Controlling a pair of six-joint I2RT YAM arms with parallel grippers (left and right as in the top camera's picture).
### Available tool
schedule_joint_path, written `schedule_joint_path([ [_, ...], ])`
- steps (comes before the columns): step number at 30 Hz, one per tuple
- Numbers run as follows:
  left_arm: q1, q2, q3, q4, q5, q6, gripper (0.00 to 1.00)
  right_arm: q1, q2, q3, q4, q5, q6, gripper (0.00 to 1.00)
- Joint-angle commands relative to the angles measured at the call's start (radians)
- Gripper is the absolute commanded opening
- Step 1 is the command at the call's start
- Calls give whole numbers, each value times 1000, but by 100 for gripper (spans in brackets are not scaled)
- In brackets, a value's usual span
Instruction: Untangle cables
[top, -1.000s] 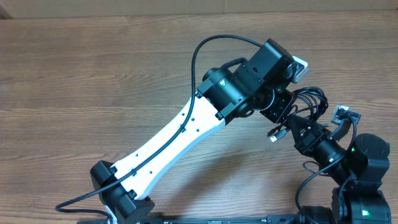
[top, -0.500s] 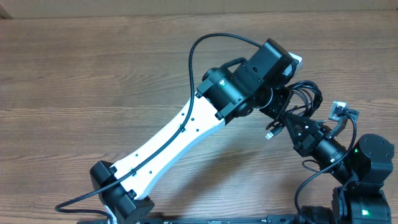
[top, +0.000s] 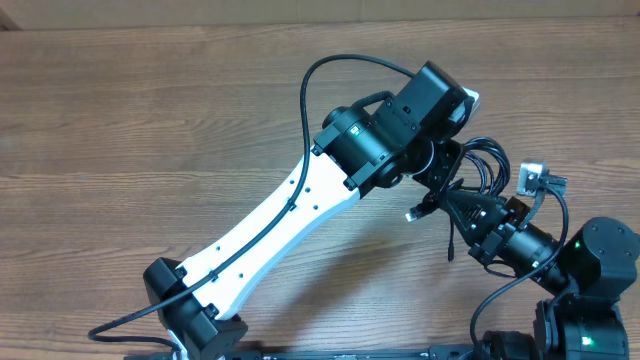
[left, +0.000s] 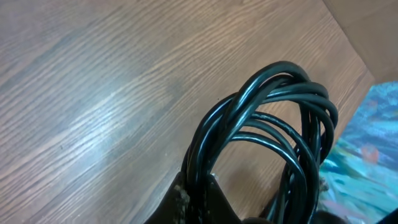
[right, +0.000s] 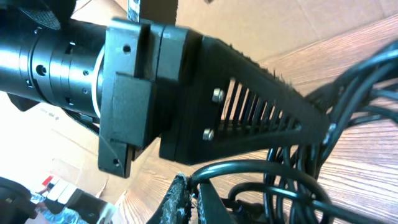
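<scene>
1. Both tools meet over the right side of the counter (top: 150, 120), and the cables (top: 490, 160) are bunched between them, lifted off the wood.
2. The left tool (left: 196, 200) is clamped on the base of a glossy black coil. Its loops fan up and away, rounded and stiff.
3. The right tool (right: 188, 200) is pinched onto a strand just beneath, almost touching its partner.
4. One plug (top: 414, 213) dangles free on the left arm's side.
5. My read is that the next move is the right tool opening to let go of its strand, while the left keeps its hold.
</scene>
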Motion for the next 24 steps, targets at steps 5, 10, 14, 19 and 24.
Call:
schedule_joint_path([
  [5,-8,-3,8,-72,27,167,4,4,-8,14,18,-30,3,4],
  [10,-8,-3,8,-79,27,180,4,4,-8,14,18,-31,3,4],
  [14,-7,-3,8,-64,27,178,4,4,-8,14,10,-13,3,4],
  [19,-5,-3,8,-47,-31,109,4,4,-8,14,-89,138,16,24],
  [24,-6,-3,8,-15,-131,-63,4,4,-8,14,-116,193,27,38],
])
